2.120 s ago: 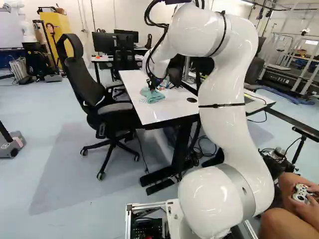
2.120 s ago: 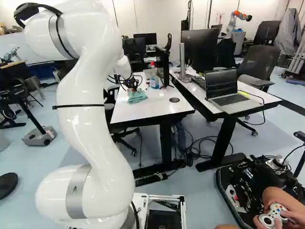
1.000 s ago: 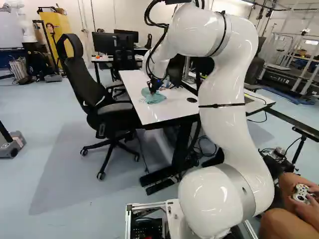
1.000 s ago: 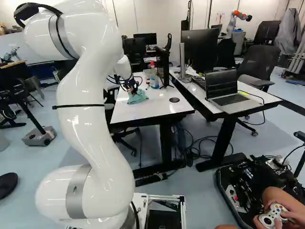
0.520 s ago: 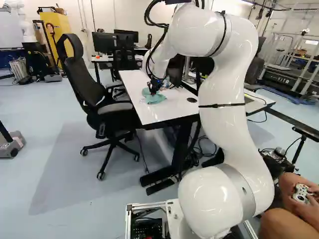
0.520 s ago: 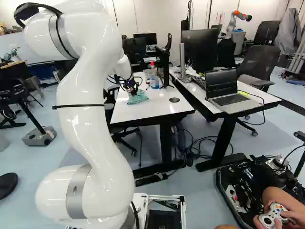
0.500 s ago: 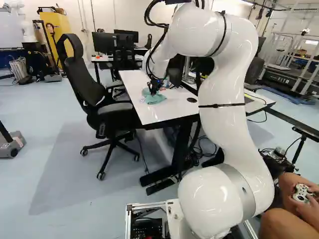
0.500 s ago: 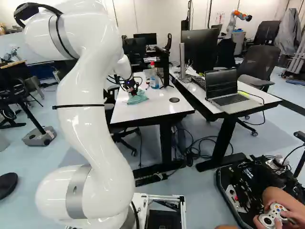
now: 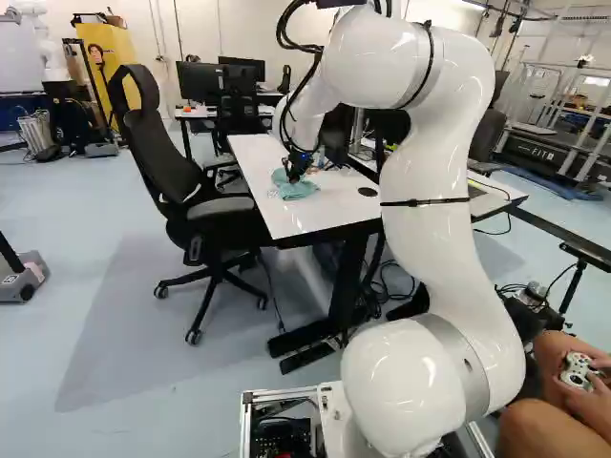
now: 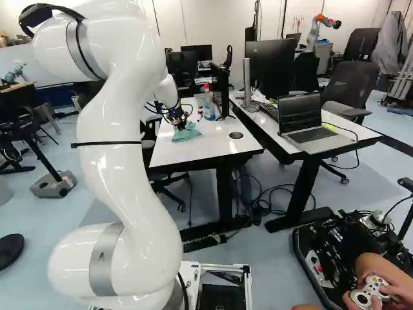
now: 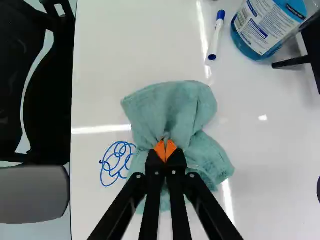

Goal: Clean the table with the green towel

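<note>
In the left base view my gripper (image 9: 296,172) is low over the white table (image 9: 315,212), at the green towel (image 9: 298,190). The wrist view has the gripper (image 11: 165,151) shut on a pinched fold of the towel (image 11: 172,107), its orange pads close together. The cloth lies bunched on the table, spreading ahead of the fingers and out to both sides beneath them. Blue scribbled marks (image 11: 117,161) show on the tabletop right beside the towel, on the side toward the black chair.
A blue and white marker (image 11: 216,36) and a bottle of blue liquid (image 11: 267,25) stand or lie ahead of the towel. A black chair (image 9: 177,181) is against the table's side. An adjoining desk holds a laptop (image 10: 313,126). Another robot (image 10: 317,27) stands far back.
Over the last two seconds the gripper and the towel with it have shifted slightly across the tabletop, mostly early on. The base has stayed put.
</note>
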Available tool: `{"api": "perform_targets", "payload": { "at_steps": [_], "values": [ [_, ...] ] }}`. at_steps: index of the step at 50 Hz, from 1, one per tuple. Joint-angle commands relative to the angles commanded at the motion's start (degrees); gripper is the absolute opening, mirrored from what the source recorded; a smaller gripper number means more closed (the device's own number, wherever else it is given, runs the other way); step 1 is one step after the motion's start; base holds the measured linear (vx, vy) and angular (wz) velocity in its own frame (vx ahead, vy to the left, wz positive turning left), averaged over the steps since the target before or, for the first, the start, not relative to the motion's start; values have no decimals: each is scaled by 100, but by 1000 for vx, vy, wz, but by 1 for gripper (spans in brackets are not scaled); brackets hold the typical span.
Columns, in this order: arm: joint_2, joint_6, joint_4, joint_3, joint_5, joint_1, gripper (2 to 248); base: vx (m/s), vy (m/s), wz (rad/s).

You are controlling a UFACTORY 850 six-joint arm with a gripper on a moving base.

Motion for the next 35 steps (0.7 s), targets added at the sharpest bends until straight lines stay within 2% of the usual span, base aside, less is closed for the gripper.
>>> {"api": "perform_targets", "payload": {
  "at_steps": [19,35],
  "values": [
    [-31,0,0,-42,0,-1,21,0,0,0],
    [-269,0,0,-372,0,42,21,0,0,0]
  ]
}}
